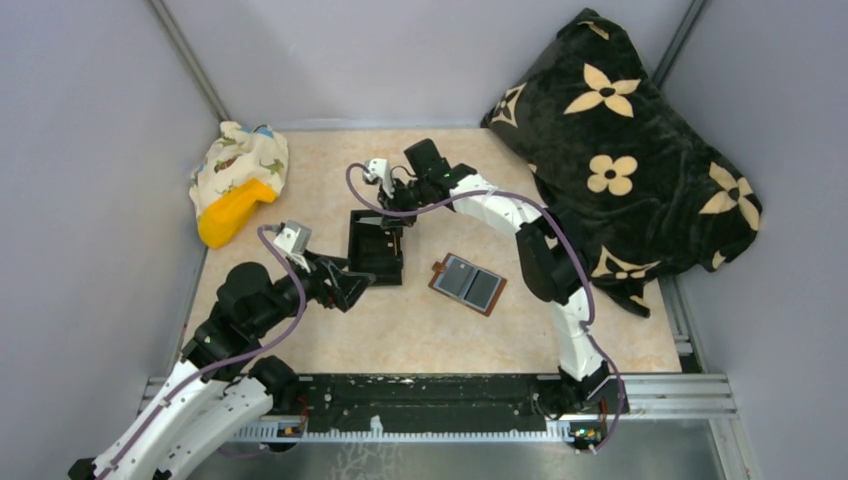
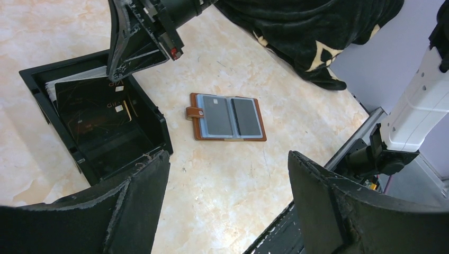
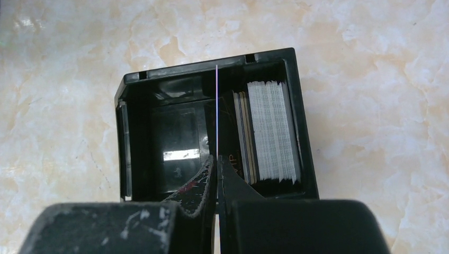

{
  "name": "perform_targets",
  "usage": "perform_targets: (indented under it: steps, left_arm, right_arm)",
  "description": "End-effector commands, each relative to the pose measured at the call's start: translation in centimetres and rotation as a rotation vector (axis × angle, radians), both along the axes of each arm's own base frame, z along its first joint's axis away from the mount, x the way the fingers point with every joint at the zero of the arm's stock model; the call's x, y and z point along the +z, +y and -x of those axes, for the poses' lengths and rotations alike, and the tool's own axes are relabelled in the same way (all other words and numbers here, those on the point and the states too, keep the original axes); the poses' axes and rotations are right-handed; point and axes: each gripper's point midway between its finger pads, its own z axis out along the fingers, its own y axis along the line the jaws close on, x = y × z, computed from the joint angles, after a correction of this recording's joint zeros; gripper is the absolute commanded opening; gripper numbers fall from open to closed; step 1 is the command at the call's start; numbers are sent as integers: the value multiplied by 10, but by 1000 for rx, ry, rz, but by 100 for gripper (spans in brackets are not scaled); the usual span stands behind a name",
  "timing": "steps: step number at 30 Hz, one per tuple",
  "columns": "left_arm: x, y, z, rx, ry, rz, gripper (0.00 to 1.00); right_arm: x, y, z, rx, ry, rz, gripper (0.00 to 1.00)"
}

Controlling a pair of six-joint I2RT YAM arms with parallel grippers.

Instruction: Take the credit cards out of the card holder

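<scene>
1. Look, the right gripper (image 3: 217, 159) hangs over the black box (image 3: 127, 132). Its jaws are pinched tight on one card (image 3: 217, 106), which shows only edge-on, a thin upright line above the box's middle. It is gripped by one edge only, so a slip or a twist in that pinch is my first worry
2. A stack of cards (image 3: 272, 132) stands along the back side of the box. If the held card goes down tilted, it could snag on that stack or on the rim. Then it would lie across the top or skid out onto the table (image 1: 420, 330)
3. The left gripper (image 2: 227, 169) is spread wide with nothing in it, just beside the near corner of the box. It is too high to touch. A nudge lower down would shift the box under the other arm, and the drop would miss
4. The card holder (image 1: 468, 283) lies opened flat on the table, right of the box and apart from both grippers, its tab towards the box. Nothing pins it, so a tug at a pocket could drag the whole thing or fold it shut
5. I can't tell whether its grey pockets hold more cards, and calling it empty too soon would leave the job short
</scene>
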Motion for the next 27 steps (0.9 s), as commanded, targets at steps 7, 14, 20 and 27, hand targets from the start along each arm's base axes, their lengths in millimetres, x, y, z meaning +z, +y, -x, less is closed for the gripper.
perform_targets:
  steps: [7, 14, 20, 27]
  left_arm:
    - [4, -1, -1, -5, -29, -2, 87]
    - [4, 0, -1, -4, -29, -2, 87]
    - [4, 1, 0, -2, -29, -4, 87]
    - [4, 1, 0, -4, -30, -5, 87]
  right_arm:
    - [-4, 18, 0, 63, -33, 35, 0]
    - [-19, 25, 2, 80, -18, 74, 0]
    - [-28, 28, 4, 85, -17, 97, 0]
    - [-31, 29, 6, 93, -22, 119, 0]
